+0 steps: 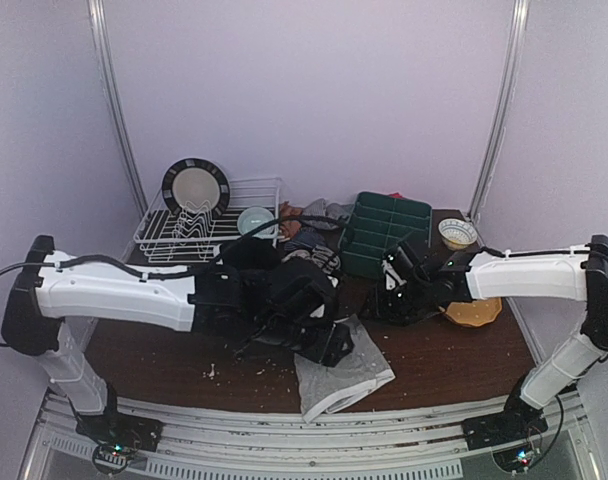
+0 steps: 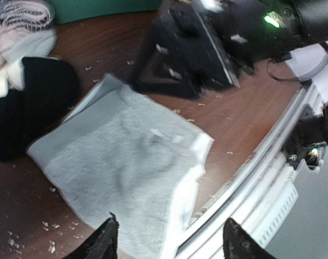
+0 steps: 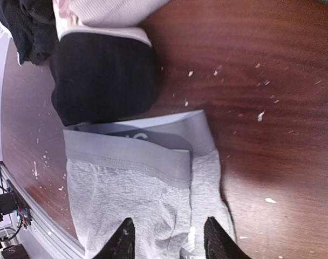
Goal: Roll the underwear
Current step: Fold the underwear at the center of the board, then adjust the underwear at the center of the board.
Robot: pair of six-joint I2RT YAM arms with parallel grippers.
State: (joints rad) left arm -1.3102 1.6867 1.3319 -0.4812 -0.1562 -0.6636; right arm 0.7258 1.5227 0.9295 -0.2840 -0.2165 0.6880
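Note:
A light grey underwear (image 1: 346, 375) lies flat on the brown table near its front edge, waistband towards the back. It partly fills the left wrist view (image 2: 126, 162) and the right wrist view (image 3: 142, 189). My left gripper (image 1: 332, 348) hovers over its left part, open and empty (image 2: 166, 245). My right gripper (image 1: 377, 303) is just behind and to the right of it, open and empty (image 3: 169, 243); it also shows in the left wrist view (image 2: 191, 54). A black garment (image 3: 102, 81) lies against the waistband. A pile of more underwear (image 1: 314, 250) sits behind, partly hidden by my left arm.
A white dish rack (image 1: 209, 225) with a plate (image 1: 195, 187) stands at the back left, with a teal bowl (image 1: 254, 220) beside it. A green tray (image 1: 384, 232), a small bowl (image 1: 457, 233) and an orange plate (image 1: 474, 312) are at the right. Crumbs dot the table. The metal front rail (image 2: 261, 178) is close.

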